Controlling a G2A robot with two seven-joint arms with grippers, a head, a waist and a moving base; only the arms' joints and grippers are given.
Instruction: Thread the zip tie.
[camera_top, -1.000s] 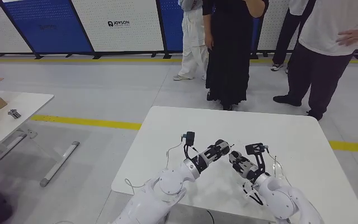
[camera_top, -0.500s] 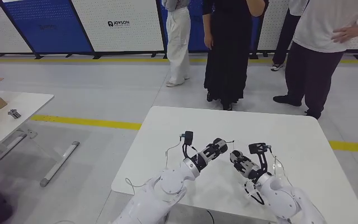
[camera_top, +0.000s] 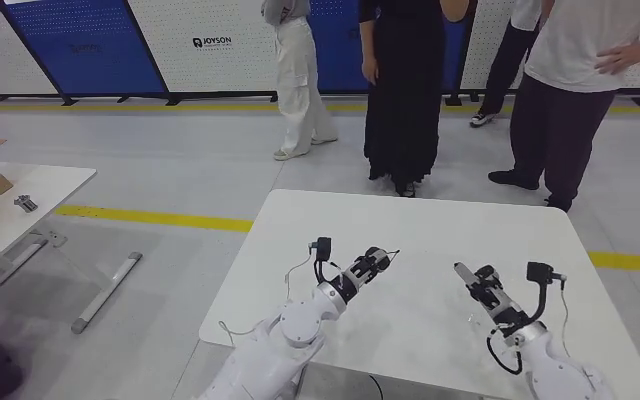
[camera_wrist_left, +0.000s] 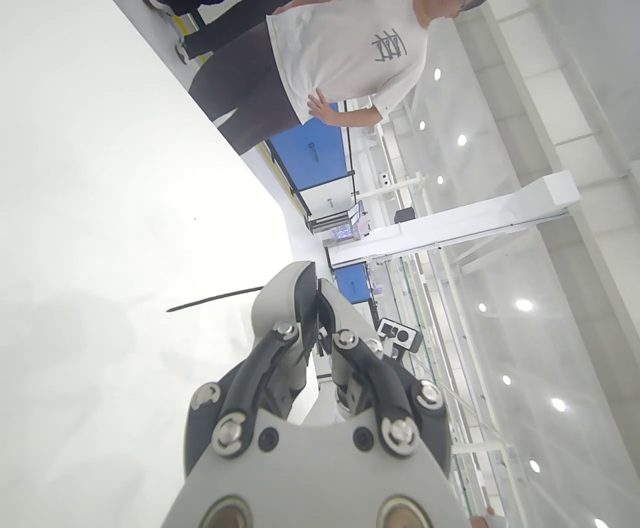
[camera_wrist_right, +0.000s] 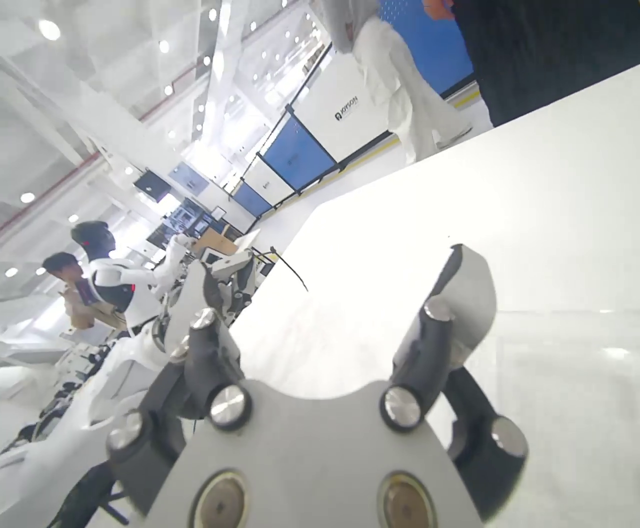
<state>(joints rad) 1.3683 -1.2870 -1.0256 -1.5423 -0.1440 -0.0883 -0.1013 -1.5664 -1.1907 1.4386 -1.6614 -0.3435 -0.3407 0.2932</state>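
We find the left gripper (camera_wrist_left: 316, 281) with its fingers closed on the black zip tie (camera_wrist_left: 215, 300), whose pointed end juts out above the white desk (camera_top: 470, 225). We note the right gripper (camera_wrist_right: 330, 265) well apart from it, fingers spread wide, holding nothing.

Robotics lab hall. Blue-and-white partition panels (camera_top: 95, 45), yellow floor tape (camera_top: 150, 217), white work table (camera_top: 520, 230). A second humanoid robot (camera_wrist_right: 112, 285) stands behind.
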